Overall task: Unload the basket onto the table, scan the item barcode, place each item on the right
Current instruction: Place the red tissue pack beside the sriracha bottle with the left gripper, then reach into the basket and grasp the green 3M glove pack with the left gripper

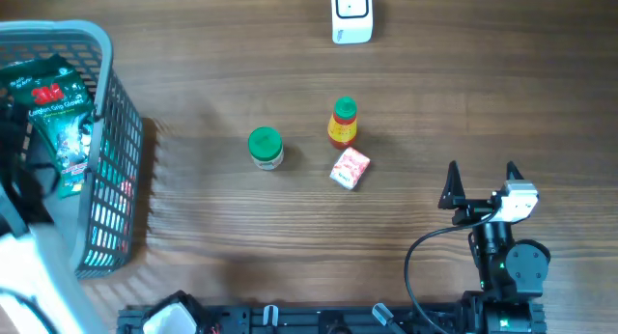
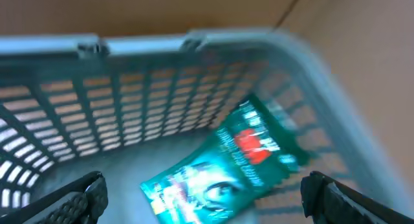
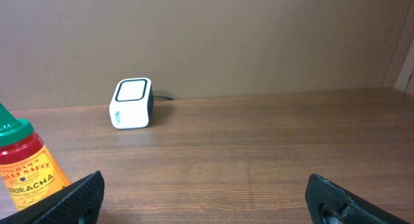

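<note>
I counted one bottle [image 1: 343, 122], one jar [image 1: 265, 148] and one box [image 1: 350, 168] before the scanner [image 1: 351, 13], one packet [image 1: 53, 112] in the basket [image 1: 116, 180] left of it; left tool [image 2: 204, 188] and right tool [image 1: 481, 175] both gaped.

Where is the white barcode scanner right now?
In the overhead view the small white box-shaped barcode scanner sits at top centre, directly beyond the green-capped red sriracha bottle.
</note>
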`<state>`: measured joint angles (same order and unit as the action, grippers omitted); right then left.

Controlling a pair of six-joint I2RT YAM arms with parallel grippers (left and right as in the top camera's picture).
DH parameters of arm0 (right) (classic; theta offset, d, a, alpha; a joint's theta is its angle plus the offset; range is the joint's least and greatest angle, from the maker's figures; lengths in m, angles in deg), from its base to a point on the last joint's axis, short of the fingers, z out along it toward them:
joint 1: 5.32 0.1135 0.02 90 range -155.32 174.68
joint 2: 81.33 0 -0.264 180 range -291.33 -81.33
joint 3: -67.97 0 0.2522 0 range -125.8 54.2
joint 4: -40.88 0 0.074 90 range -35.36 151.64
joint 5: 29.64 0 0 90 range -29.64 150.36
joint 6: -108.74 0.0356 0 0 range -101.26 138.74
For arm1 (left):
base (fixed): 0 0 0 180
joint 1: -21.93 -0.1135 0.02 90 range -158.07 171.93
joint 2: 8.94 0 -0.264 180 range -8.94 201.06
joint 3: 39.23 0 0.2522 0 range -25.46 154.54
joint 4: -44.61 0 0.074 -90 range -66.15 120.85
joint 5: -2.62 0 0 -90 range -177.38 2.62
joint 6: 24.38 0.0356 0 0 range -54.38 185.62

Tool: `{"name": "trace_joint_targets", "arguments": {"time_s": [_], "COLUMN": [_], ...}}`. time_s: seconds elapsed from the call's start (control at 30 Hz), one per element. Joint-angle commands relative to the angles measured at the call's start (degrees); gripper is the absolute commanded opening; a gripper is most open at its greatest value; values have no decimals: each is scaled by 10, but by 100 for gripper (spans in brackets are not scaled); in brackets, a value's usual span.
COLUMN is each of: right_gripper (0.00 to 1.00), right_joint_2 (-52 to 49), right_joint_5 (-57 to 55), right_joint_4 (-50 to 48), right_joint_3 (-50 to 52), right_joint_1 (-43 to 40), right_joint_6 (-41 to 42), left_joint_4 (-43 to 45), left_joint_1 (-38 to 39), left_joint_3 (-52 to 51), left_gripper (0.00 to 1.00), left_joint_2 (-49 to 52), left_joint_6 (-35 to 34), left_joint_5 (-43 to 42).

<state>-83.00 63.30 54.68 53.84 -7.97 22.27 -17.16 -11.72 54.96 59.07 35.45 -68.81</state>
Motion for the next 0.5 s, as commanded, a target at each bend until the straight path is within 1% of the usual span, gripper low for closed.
{"name": "trace_joint_targets", "arguments": {"time_s": [0.0,0.07,0.13,0.17,0.23,0.3,0.47], "right_gripper": [100,100,100,100,100,100,100], "right_joint_2": [0,0,0,0,0,0,0], "right_joint_5": [-3,-3,-3,-3,-3,-3,-3], "right_joint_4": [-2,-2,-2,-2,-2,-2,-2], "right_joint_3": [1,1,1,1,1,1,1], "right_joint_1": [2,2,2,2,2,2,2], "right_joint_6": [-5,-5,-5,-5,-5,-5,-5], "left_joint_4": [12,34,62,76,99,115,119], "left_joint_1": [-45,-54,-54,-52,-47,-37,-6], "left_joint_3": [3,3,3,3,3,3,3], "left_gripper": [100,100,100,100,100,100,100], "left_joint_2": [121,177,218,238,272,307,365], "left_joint_6": [66,120,195,230,262,311,405], "left_joint_5": [-98,-158,-223,-241,-245,-245,-246]}}
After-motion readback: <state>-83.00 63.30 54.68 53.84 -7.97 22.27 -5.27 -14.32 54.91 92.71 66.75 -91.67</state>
